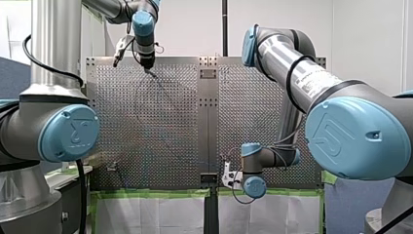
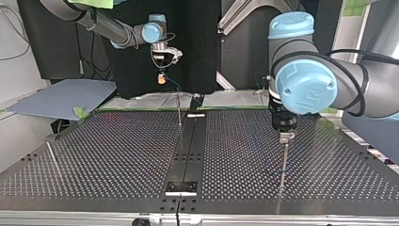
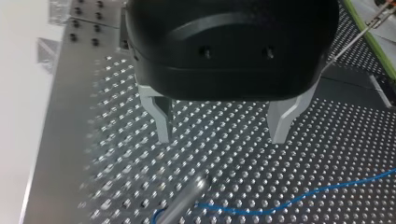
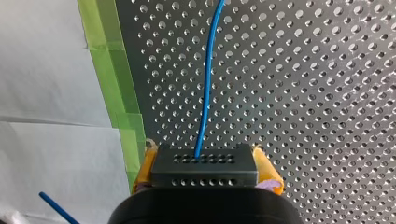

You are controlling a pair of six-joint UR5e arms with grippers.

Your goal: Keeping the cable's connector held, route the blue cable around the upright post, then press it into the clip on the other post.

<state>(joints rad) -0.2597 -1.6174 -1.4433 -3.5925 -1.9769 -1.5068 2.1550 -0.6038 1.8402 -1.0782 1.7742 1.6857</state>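
My right gripper (image 4: 204, 157) has yellow pads shut on a black perforated connector (image 4: 203, 173). The blue cable (image 4: 208, 84) runs out of the connector, ahead over the perforated plate. In the top view this gripper (image 2: 161, 78) hangs above the table's far edge. My left gripper (image 3: 222, 137) is open, its two metal fingers (image 3: 161, 122) wide apart above the plate. Just ahead of it stands an upright post (image 3: 187, 201), with the cable (image 3: 280, 203) lying on the plate beside it, apart from the fingers. In the top view the left gripper (image 2: 285, 136) sits directly over that post (image 2: 283, 162).
A thin upright post (image 2: 179, 110) stands near the table's centre strip (image 2: 188, 150). Another slim post (image 2: 51, 157) leans at the top view's left edge. Green tape (image 4: 119, 93) and white paper border the plate beside my right gripper.
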